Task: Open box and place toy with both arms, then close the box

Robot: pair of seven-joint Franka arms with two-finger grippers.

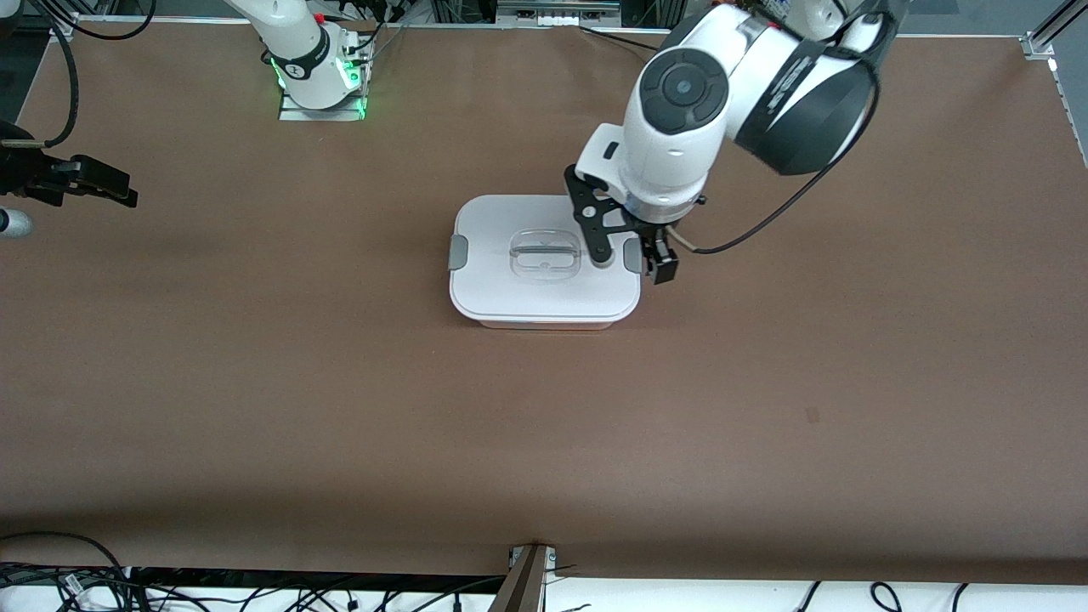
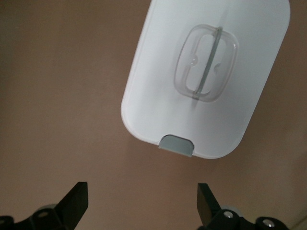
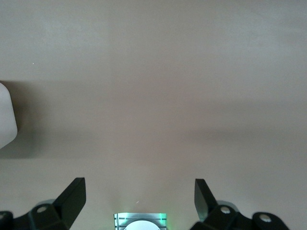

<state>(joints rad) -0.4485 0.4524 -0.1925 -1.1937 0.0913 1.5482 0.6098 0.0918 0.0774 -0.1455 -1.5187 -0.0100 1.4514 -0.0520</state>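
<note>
Well, box (image 1: pixel 544 293) lid on, toy hidden. Left gripper (image 1: pixel 633 253) over grey clip (image 1: pixel 631 255), jaws wide, empty. Right gripper (image 1: pixel 102 189) waits at table (image 1: pixel 255 382) edge, also wide open, empty.

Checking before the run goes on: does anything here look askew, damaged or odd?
Nothing stands out: the white-lidded plastic box sits flat, lid on. The open left gripper hangs over its grey clip; the open right gripper waits.

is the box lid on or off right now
On. The white lid sits flat on the box, both grey clips at its ends; the left hand hovers over one, open.
</note>
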